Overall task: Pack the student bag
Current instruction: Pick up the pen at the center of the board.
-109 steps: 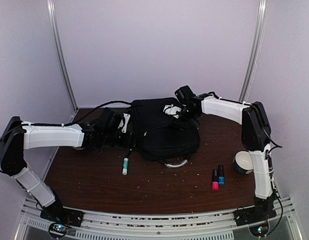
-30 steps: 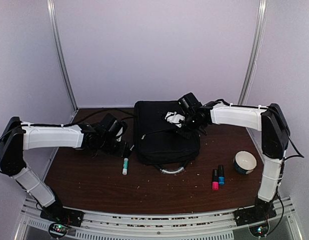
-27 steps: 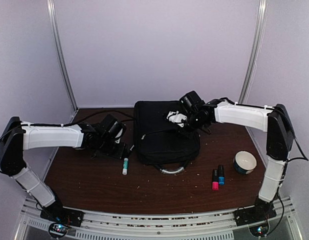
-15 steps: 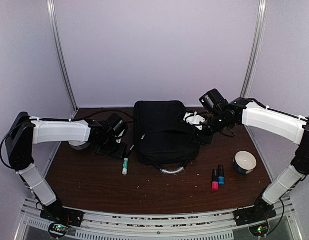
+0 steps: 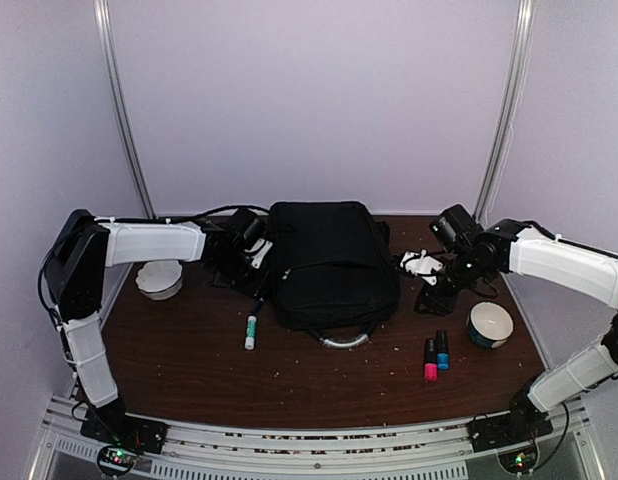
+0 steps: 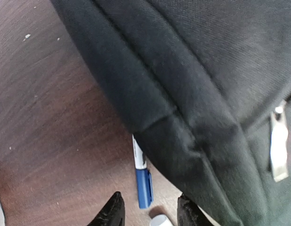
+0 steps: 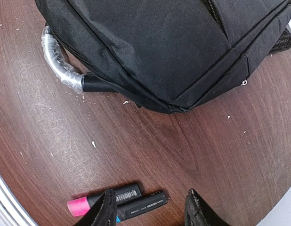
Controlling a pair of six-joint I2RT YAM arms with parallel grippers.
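The student bag (image 5: 329, 258) is a large black backpack lying flat mid-table, with its grey loop handle (image 5: 344, 338) at the near end. My left gripper (image 5: 251, 274) is open and empty at the bag's left edge. In the left wrist view its fingertips (image 6: 115, 211) straddle a blue-capped pen (image 6: 143, 184) that lies partly under the bag (image 6: 192, 84). My right gripper (image 5: 429, 299) is open and empty, right of the bag. In the right wrist view it hangs above a pink highlighter (image 7: 105, 199) and a blue one (image 7: 141, 206), with the bag (image 7: 155, 47) beyond.
A green-capped marker (image 5: 251, 329) lies left of the handle. The pink (image 5: 430, 359) and blue (image 5: 442, 351) highlighters lie at the front right. A bowl (image 5: 490, 323) stands at the right and a white bowl (image 5: 159, 279) at the left. Crumbs dot the table.
The bag has settled flat. My right gripper has left the bag top and swung right and down over the table. My left gripper has moved back along the bag's left side.
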